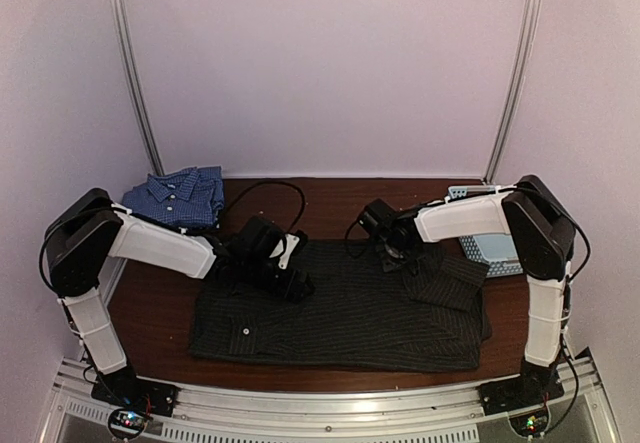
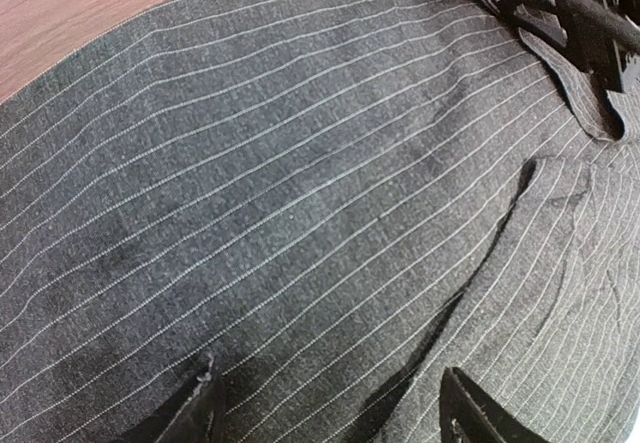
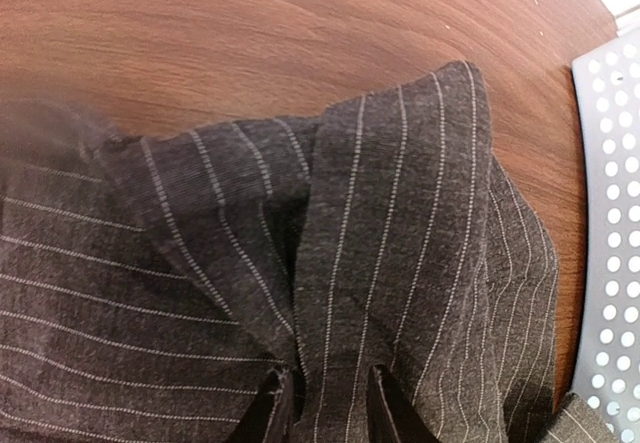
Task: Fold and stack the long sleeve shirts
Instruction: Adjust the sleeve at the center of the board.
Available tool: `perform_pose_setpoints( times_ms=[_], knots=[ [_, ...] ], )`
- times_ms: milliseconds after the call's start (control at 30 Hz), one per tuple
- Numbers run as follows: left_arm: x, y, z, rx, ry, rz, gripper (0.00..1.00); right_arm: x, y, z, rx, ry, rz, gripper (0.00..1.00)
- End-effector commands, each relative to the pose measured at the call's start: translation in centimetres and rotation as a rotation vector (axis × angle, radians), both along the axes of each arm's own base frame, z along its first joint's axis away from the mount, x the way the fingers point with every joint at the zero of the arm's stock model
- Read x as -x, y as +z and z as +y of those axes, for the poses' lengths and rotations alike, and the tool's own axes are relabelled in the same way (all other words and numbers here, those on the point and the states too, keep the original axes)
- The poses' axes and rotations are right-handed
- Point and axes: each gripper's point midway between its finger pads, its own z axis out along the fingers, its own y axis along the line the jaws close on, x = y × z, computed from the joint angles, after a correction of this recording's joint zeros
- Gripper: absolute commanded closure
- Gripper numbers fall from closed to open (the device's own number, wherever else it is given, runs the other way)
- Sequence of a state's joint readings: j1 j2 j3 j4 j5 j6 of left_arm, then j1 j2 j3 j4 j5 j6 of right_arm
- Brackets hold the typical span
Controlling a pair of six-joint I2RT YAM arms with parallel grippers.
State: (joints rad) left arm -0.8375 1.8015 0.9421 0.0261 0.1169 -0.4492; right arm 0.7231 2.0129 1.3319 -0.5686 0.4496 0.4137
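Two shirts are seen on the brown wooden table [image 1: 330, 198]. The black shirt [image 1: 350, 318], with thin pale pinstripes, is spread flat across the front middle, between both arms. Part of it is folded in over its right end. The blue shirt [image 1: 180, 195], fine checks, is left in a folded heap at the back left corner, well apart from the black one. The left gripper [image 2: 330, 413] is held low over the upper left part of the black shirt. Its fingers are set apart, with only flat fabric seen below them; contact cannot be told. The right gripper [image 3: 325, 408] is placed at the far right edge of the same shirt. Its fingers are drawn together on a raised fold of pinstriped cloth, which is pinched between them. Bare wood is seen just beyond that fold. A light blue perforated basket [image 3: 610, 213] is seen at the right edge of the table, near the pinched cloth and partly hidden behind the right arm in the top view.
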Motion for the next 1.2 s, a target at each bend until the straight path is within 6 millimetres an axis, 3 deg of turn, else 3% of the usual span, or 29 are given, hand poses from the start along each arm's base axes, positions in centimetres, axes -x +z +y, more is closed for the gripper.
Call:
perform_pose_setpoints(
  times_ms=[0,333,567,700,1033,1167],
  knots=[
    [-0.2,-0.1,-0.3,0.021,-0.004,-0.002,0.25,-0.2,-0.8,-1.0,0.024,-0.016,0.012,0.75],
    [-0.2,-0.2,-0.3,0.017,-0.001,-0.001,0.25,-0.4,-1.3,-2.1,0.021,-0.029,0.027,0.91],
    [-0.2,-0.4,-0.3,0.016,-0.002,0.002,0.25,-0.4,-1.0,-1.8,-0.011,-0.024,0.021,1.00],
    [-0.2,-0.5,-0.2,0.011,0.000,0.003,0.25,-0.5,-0.1,-2.3,-0.027,-0.035,-0.001,1.00],
    [-0.2,-0.7,0.4,0.003,0.013,0.003,0.25,-2.0,4.4,-6.3,-0.128,-0.111,-0.072,1.00],
    [-0.2,-0.9,0.6,-0.001,0.017,0.007,0.25,-2.9,5.3,-8.6,-0.151,-0.154,-0.089,1.00]
  ],
)
